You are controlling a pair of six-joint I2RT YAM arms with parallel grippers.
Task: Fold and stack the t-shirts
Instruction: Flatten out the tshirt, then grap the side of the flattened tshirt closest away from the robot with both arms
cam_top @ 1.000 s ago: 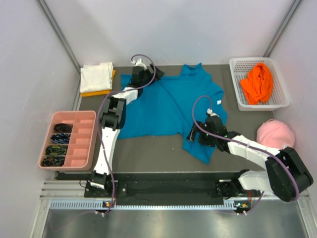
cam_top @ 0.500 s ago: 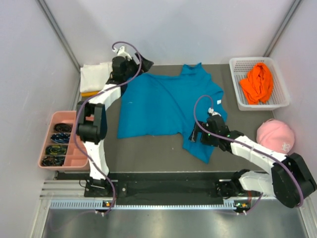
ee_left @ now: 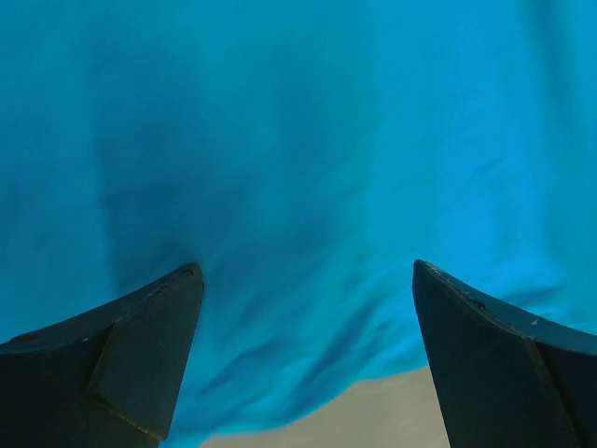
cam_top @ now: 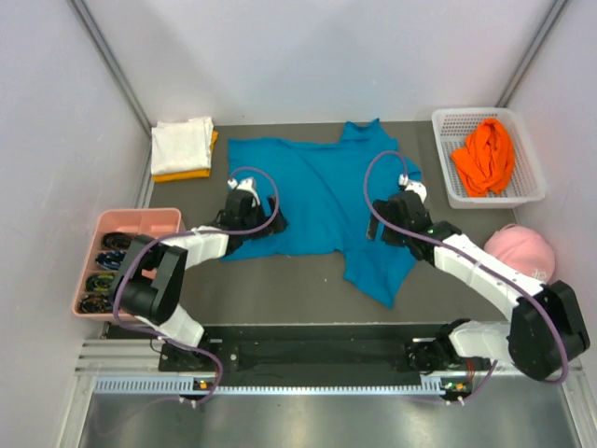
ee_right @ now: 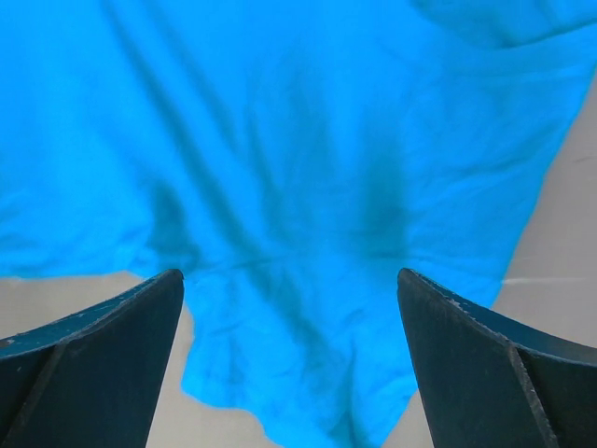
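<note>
Left gripper [ee_left: 306,269]: jaws spread wide, nothing between them, over the near-left hem of the teal-blue t-shirt [ee_left: 298,140]. A strip of table shows just past the hem. Probably lined up to pinch that edge for a fold.

Right gripper [ee_right: 290,273]: also wide open and empty, over the shirt's right side, where a rumpled flap trails toward the near edge. Likely there to take the opposite side so both arms can lift together.

The shirt lies mid-table [cam_top: 280,289], spread out but creased and not yet folded. The white t-shirt [cam_top: 182,142] sits folded at far left on the yellow-orange t-shirt [cam_top: 182,174], so that looks like the stack spot. The bright orange t-shirt [cam_top: 483,154] waits crumpled in the basket [cam_top: 448,117].

Hard to tell:
- whether either gripper's tips touch the cloth
- sleeves and collar, lost in the wrinkles
- the yellow-orange shirt, only a sliver showing
- finger bases, cut off in the wrist views
</note>
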